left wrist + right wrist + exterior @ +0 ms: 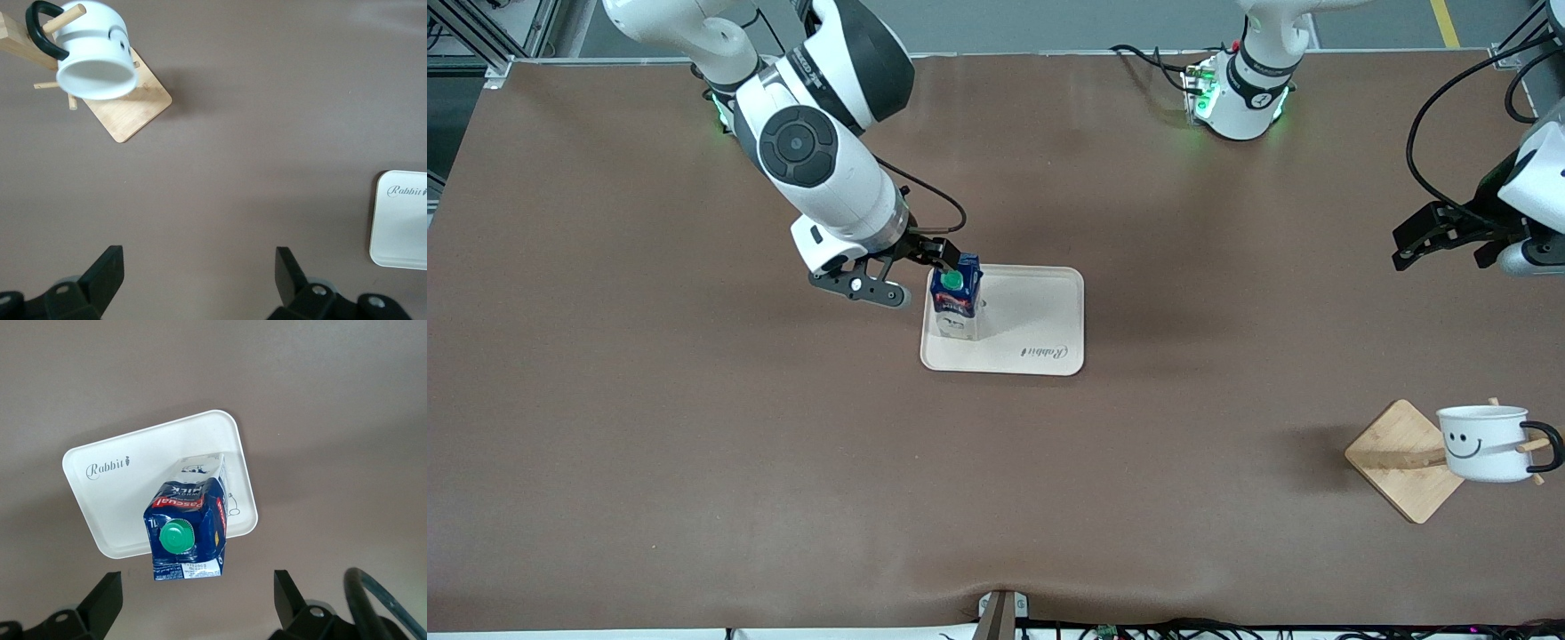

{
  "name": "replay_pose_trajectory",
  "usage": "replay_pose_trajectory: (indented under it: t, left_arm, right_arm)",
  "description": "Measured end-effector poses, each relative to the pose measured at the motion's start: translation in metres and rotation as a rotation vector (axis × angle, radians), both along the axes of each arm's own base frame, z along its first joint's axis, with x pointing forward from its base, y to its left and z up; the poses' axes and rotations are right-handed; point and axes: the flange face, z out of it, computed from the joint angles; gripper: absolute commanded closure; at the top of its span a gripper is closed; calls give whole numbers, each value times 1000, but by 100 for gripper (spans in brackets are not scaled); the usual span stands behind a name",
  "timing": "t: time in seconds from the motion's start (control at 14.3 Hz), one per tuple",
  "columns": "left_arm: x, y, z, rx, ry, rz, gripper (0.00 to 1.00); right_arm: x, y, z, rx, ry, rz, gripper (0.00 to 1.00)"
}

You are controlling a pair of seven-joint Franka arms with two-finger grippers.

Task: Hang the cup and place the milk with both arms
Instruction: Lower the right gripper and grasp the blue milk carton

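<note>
Milk (955, 302) upright on tray (1040, 333) — green cap (952, 281) uppermost.

Table (694, 462): wide brown matte top, slightly mottled, carrying two items directly on its surface.

Item 1, tray (1040, 320): cream-white, rectangular with rounded corners and a low rim, "Rabbit" in script on its face. Lies flat near the middle of the table. Taken as landmark.

Item 2, wooden base (1400, 458): light bamboo square, set corner-on like a diamond, flat on the table. Well apart from the tray, nearer the front camera than the tray and toward the left arm's end of the table. A wooden post with pegs rises from it.

Between tray and wooden base: bare brown surface.
</note>
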Motion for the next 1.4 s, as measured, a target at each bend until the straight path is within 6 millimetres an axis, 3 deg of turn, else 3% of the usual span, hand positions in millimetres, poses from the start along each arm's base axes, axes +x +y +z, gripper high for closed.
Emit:
replay_pose_trajectory:
  t: [0.49,0.77,1.12,1.4]
  left_arm:
    - [-1,3,3,-1,-5,4,0]
    - [-1,3,3,-1,-5,5,0]
    - [-1,4,3,-1,-5,6,0]
    - [-1,4,6,-1,-11,7,0]
  right_arm:
    - [-8,27,-17,8,-19,30,0]
    - [-5,46,-57,3,-29,37,0]
    - [1,36,-93,-36,8,30,0]
    - [-2,39,-94,-35,4,44,0]
